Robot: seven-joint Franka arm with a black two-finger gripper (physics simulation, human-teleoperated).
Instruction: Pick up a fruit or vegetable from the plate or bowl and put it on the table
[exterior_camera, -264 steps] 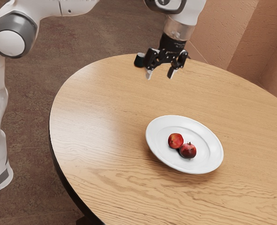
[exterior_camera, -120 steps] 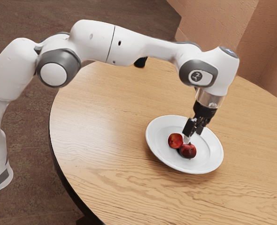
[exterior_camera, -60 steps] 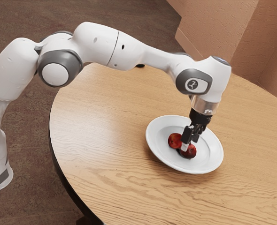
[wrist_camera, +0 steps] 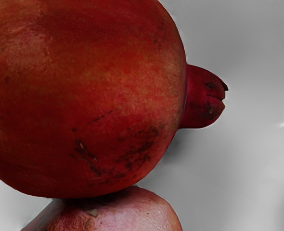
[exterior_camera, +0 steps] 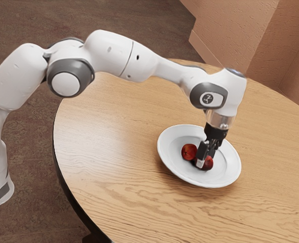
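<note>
Nearest, across the table, comes the plate, well in from the curved left edge in the exterior view. On it sits the near fruit, directly under the pincer, whose fingers stand spread astride it; we see no firm pinch. Its crown points sideways, roughly square to the line toward the far fruit, which lies just beside it, perhaps touching. One fingertip is down on that neighbour's side, so our closing could nudge it. We judge the grasp is next: center, close, then lift clear of the rim. Farther up, the arm's wrist carries a round badge; its mark we can't read.
</note>
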